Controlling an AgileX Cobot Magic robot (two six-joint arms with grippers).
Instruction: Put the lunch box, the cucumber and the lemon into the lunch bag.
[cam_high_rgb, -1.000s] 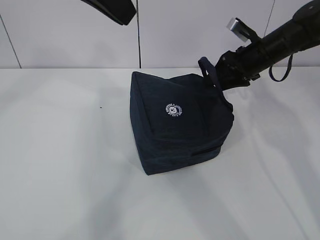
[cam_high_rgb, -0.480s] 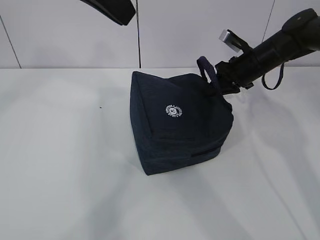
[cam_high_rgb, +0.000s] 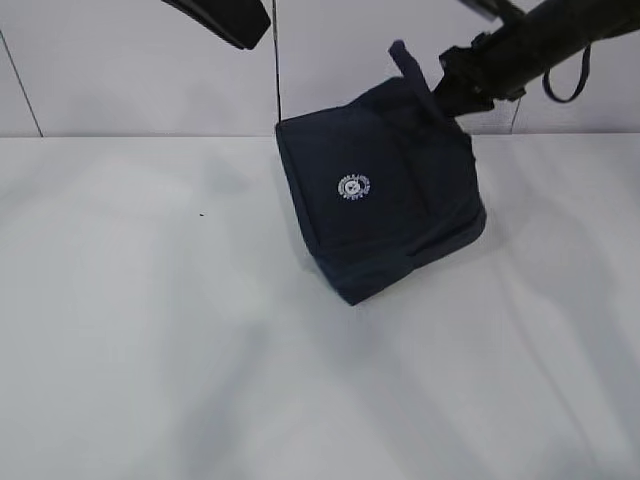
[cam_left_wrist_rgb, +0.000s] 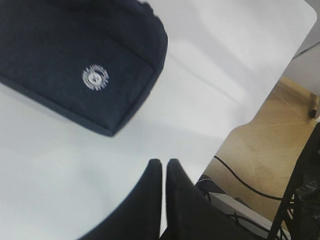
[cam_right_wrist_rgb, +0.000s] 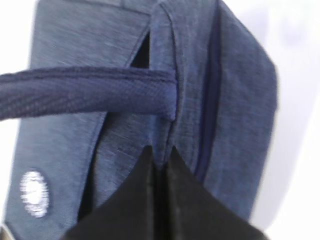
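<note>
The dark navy lunch bag (cam_high_rgb: 390, 200) with its round white logo (cam_high_rgb: 354, 187) hangs tilted from my right gripper (cam_high_rgb: 447, 95), lifted at its upper right. I cannot tell whether its lowest corner touches the white table. In the right wrist view my right gripper (cam_right_wrist_rgb: 159, 150) is shut on a fold of the bag's fabric (cam_right_wrist_rgb: 225, 100), just below a loop handle (cam_right_wrist_rgb: 90, 92). My left gripper (cam_left_wrist_rgb: 163, 162) is shut and empty, high above the table, with the bag (cam_left_wrist_rgb: 75, 55) below it. The lunch box, cucumber and lemon are out of view.
The white table (cam_high_rgb: 150, 330) runs to a back wall. In the left wrist view the table's edge (cam_left_wrist_rgb: 240, 120) drops to a tan floor with cables (cam_left_wrist_rgb: 250, 185). My left arm (cam_high_rgb: 225, 15) hangs at the top left of the exterior view.
My right gripper has risen and drawn the bag's upper right with it. The bag has tipped up and shifted to the right. The left arm has not moved.
</note>
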